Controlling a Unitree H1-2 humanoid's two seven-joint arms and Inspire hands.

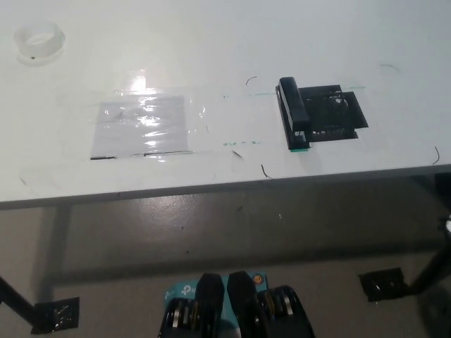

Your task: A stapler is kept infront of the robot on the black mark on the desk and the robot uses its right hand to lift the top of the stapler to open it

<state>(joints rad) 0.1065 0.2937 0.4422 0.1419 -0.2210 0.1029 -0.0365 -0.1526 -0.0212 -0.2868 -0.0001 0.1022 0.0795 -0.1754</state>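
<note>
Your stapler (293, 114) lies closed on the white table (211, 42), right of centre, along the left edge of the black mark (338, 113) and touching it, with its near end close to the table's front edge. Only a bit of your right hand shows in your head view, at the right edge, so you cannot tell whether the fingers are released, clenched or grasping anything. To the left you have a clear shiny taped patch (143, 128), and a roll of clear tape (39, 42) sits at the far left corner, well apart from the stapler.
</note>
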